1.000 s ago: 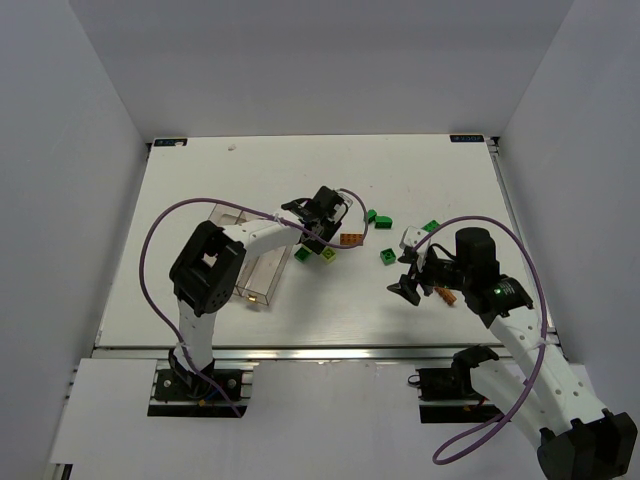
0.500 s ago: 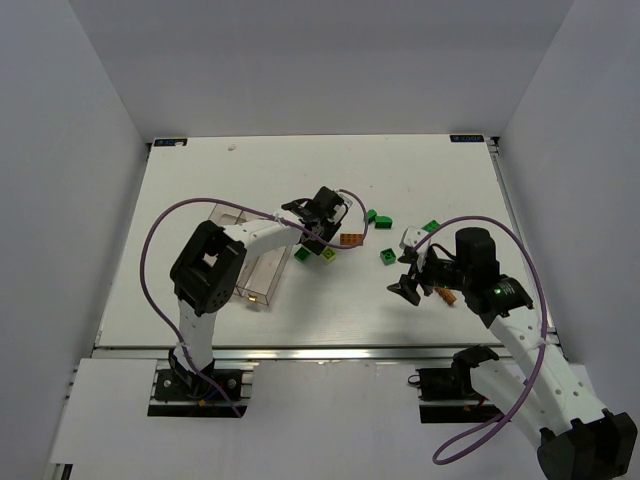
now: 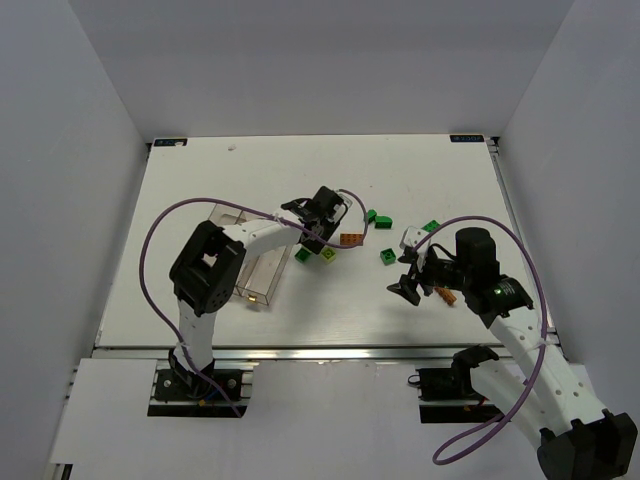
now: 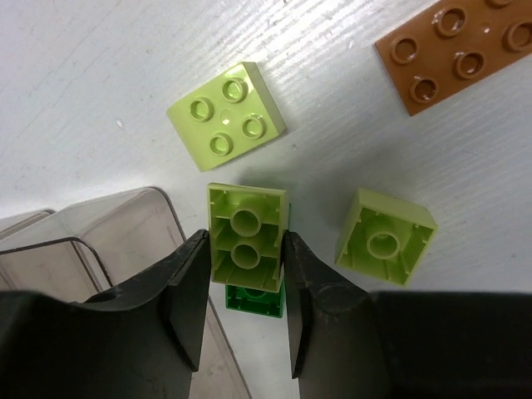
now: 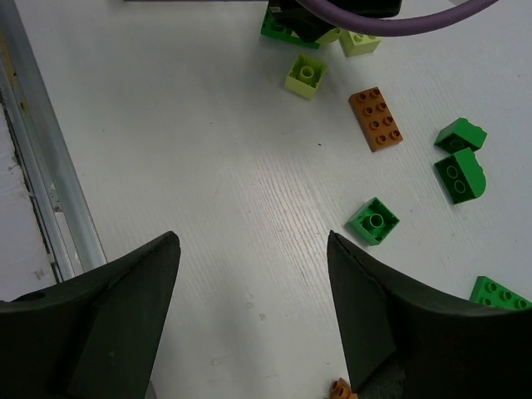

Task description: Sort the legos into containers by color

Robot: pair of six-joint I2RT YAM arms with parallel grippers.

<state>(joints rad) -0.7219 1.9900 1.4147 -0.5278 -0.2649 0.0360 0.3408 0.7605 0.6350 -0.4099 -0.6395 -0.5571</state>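
Note:
My left gripper point(image 4: 243, 291) is shut on an upside-down lime lego point(image 4: 245, 237), with a dark green lego point(image 4: 253, 301) lying under it. In the top view this gripper point(image 3: 318, 233) hangs just right of the clear containers point(image 3: 250, 262), whose walls point(image 4: 100, 237) show at its left finger. A lime lego with studs up point(image 4: 226, 115), another upside-down lime lego point(image 4: 385, 237) and an orange-brown lego point(image 4: 453, 50) lie close by. My right gripper point(image 3: 410, 285) is open and empty over bare table point(image 5: 249, 307).
Green legos lie scattered mid-table point(image 3: 371, 215) point(image 3: 386, 256) point(image 3: 432, 227). The right wrist view shows a green lego point(image 5: 373, 220), the orange-brown lego point(image 5: 376, 118) and a small orange piece point(image 5: 341, 388) by the right finger. White walls enclose the table.

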